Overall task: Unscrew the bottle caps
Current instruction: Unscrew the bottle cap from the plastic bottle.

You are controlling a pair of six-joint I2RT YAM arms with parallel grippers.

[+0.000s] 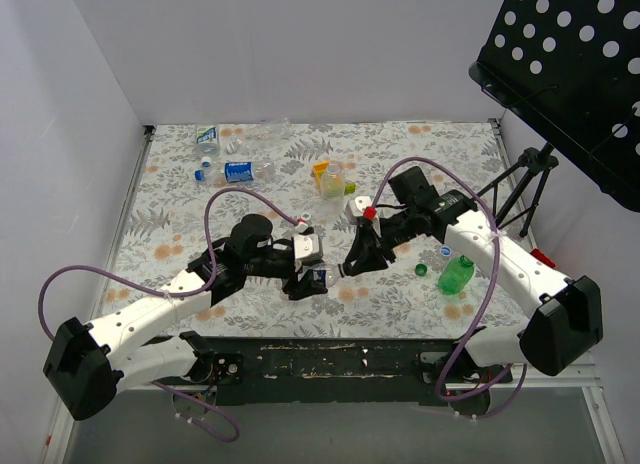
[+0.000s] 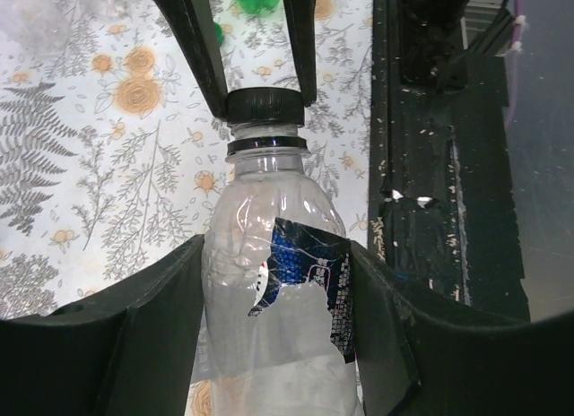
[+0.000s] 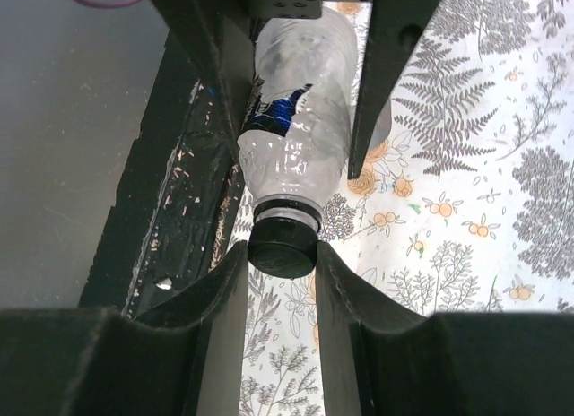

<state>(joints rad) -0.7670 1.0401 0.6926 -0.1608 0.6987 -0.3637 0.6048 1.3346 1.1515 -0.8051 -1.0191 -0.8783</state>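
A clear bottle [image 2: 269,281] with a torn blue label lies level above the table's near edge, and my left gripper [image 2: 276,259] is shut on its body. The bottle's black cap [image 3: 282,246] sits on the neck, pinched between the pads of my right gripper [image 3: 281,255], which is shut on it. In the top view the two grippers meet nose to nose, the left gripper [image 1: 305,272] and the right gripper [image 1: 347,266], with the bottle [image 1: 320,277] between them. The right fingers [image 2: 204,53] show clamped on the cap [image 2: 263,105] in the left wrist view.
A green bottle [image 1: 456,274], a green cap [image 1: 421,269] and a blue cap [image 1: 446,251] lie right of the grippers. A yellowish bottle [image 1: 330,179] stands mid-table. Labelled clear bottles [image 1: 240,170] lie at the back left. A black perforated stand [image 1: 570,64] overhangs the right side.
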